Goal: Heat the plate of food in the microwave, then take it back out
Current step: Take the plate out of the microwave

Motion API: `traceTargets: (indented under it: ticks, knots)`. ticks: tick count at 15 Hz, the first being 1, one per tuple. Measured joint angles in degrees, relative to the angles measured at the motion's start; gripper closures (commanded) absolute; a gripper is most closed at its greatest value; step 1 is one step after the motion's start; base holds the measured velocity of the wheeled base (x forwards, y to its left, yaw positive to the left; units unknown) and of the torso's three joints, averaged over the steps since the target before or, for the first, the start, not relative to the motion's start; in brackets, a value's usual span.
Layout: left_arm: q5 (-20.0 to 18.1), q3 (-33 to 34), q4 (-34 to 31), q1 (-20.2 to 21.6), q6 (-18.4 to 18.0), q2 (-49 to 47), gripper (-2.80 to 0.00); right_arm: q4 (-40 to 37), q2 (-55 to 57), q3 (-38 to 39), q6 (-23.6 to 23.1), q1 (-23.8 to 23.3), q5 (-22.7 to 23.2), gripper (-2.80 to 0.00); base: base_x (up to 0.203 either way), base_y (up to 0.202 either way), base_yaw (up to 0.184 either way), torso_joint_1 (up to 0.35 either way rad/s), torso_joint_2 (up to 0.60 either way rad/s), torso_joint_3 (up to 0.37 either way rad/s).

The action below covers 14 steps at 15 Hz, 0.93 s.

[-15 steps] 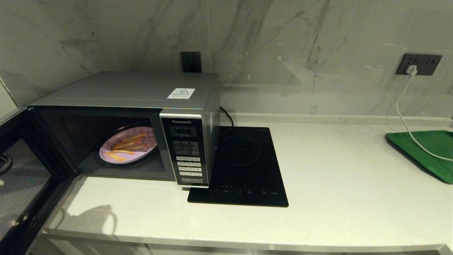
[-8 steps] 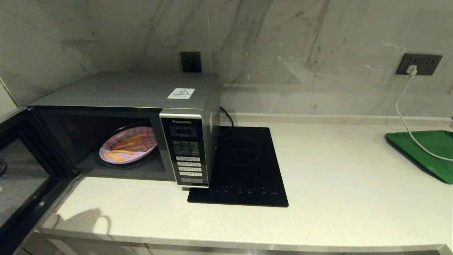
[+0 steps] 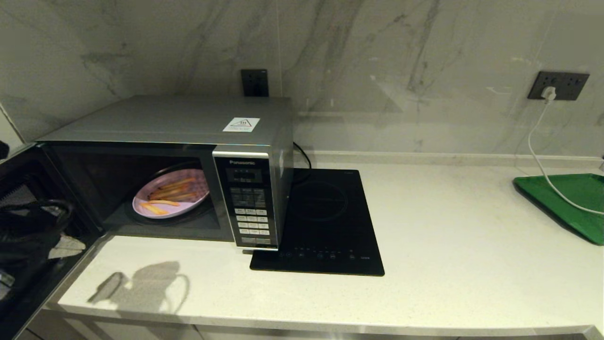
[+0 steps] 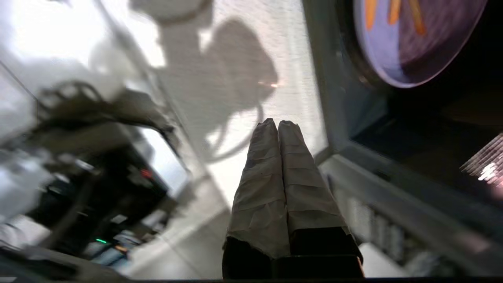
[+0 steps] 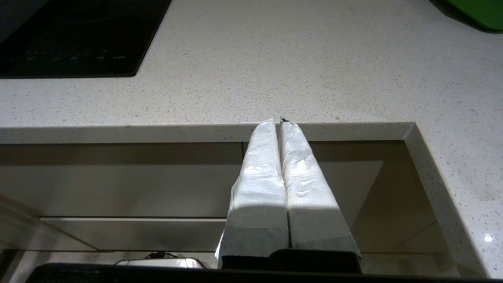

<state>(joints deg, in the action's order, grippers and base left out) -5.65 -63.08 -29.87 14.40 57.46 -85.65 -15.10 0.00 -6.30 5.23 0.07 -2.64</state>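
Observation:
The silver-grey Panasonic microwave [image 3: 179, 118] stands at the left of the counter with its dark glass door [image 3: 47, 189] swung wide open to the left. Inside on the turntable lies the pale lilac plate of food [image 3: 171, 193] with thin orange-yellow sticks; the left wrist view also catches the plate's rim [image 4: 412, 51]. My left arm [image 3: 28, 231] is a dark shape at the far left by the open door. My left gripper [image 4: 278, 122] is shut and empty, over the counter in front of the cavity. My right gripper [image 5: 277, 121] is shut and empty, parked above the counter's front edge.
A flat black induction hob [image 3: 325, 222] lies right of the microwave. A green tray [image 3: 571, 198] sits at the far right, with a white cable [image 3: 542, 156] running to a wall socket. The pale counter [image 3: 472, 259] spreads between them.
My left arm has come into view at the far left by the door, and its shadow on the counter has grown and shifted right. The plate and the right arm have not moved.

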Motion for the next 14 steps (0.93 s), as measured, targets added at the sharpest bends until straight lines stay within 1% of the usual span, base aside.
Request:
traceTargets:
  ticks: [3, 5, 8, 10, 12, 14]
  knots:
    - [0.4, -5.8, 0.4, -4.5, 10.7, -7.4, -2.8, 0.0, 0.0, 0.0, 0.0, 0.0, 0.0, 0.0, 0.0, 0.0, 0.0, 0.0, 0.0, 0.0]
    - [0.4, -8.5, 0.7, -5.8, 15.1, -12.4, -2.8, 0.0, 0.0, 0.0, 0.0, 0.0, 0.0, 0.0, 0.0, 0.0, 0.0, 0.0, 0.0, 0.0]
    - [0.9, -10.7, 3.2, -6.5, 20.1, -19.4, -2.8, 0.0, 0.0, 0.0, 0.0, 0.0, 0.0, 0.0, 0.0, 0.0, 0.0, 0.0, 0.0, 0.0]
    - [0.7, -11.5, 5.2, -6.6, 21.6, -22.5, -2.8, 0.0, 0.0, 0.0, 0.0, 0.0, 0.0, 0.0, 0.0, 0.0, 0.0, 0.0, 0.0, 0.0]
    - [0.4, -12.4, 6.7, -6.6, 22.1, -24.0, -2.8, 0.0, 0.0, 0.0, 0.0, 0.0, 0.0, 0.0, 0.0, 0.0, 0.0, 0.0, 0.0, 0.0]
    - [0.3, -13.2, 6.8, -6.6, 22.3, -24.7, -2.8, 0.0, 0.0, 0.0, 0.0, 0.0, 0.0, 0.0, 0.0, 0.0, 0.0, 0.0, 0.0, 0.0]
